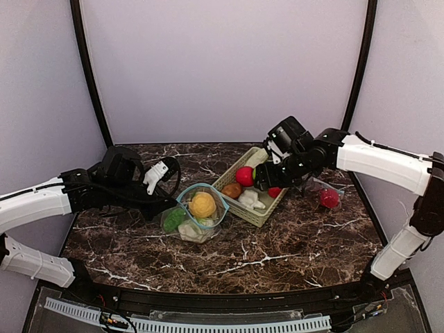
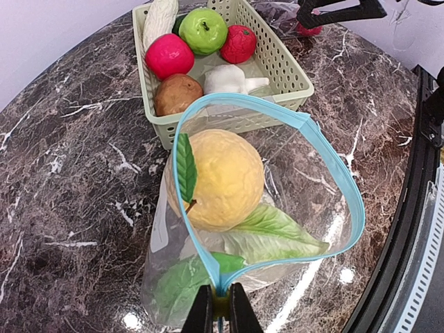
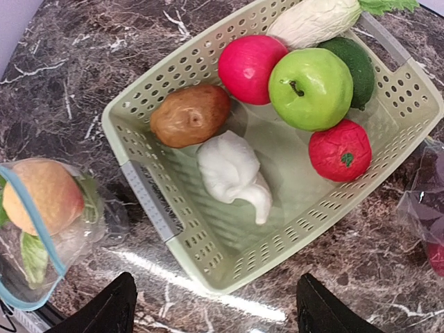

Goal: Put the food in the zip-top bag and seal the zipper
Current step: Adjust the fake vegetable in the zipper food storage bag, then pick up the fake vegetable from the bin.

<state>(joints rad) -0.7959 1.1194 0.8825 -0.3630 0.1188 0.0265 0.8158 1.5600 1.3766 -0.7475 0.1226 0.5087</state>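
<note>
The clear zip-top bag (image 2: 333, 163) with a blue zipper rim stands open on the marble table, left of the basket (image 3: 159, 208). In it lie a yellow-orange fruit (image 2: 225, 177) and pale green leaves (image 2: 274, 232). My left gripper (image 2: 222, 312) is shut on the near corner of the bag's rim. My right gripper (image 3: 215, 312) hangs open over the basket's near edge, holding nothing. The basket holds food: a pink-red fruit (image 3: 250, 66), a green apple (image 3: 310, 87), a red tomato (image 3: 340, 149), a brown potato (image 3: 189, 114) and a white piece (image 3: 229, 170).
A white leafy vegetable (image 3: 312, 21) and a dark green fruit (image 3: 357, 59) lie at the basket's far end. A second clear bag (image 1: 326, 198) with something red in it lies to the right of the basket. Black frame posts stand at the table's back corners.
</note>
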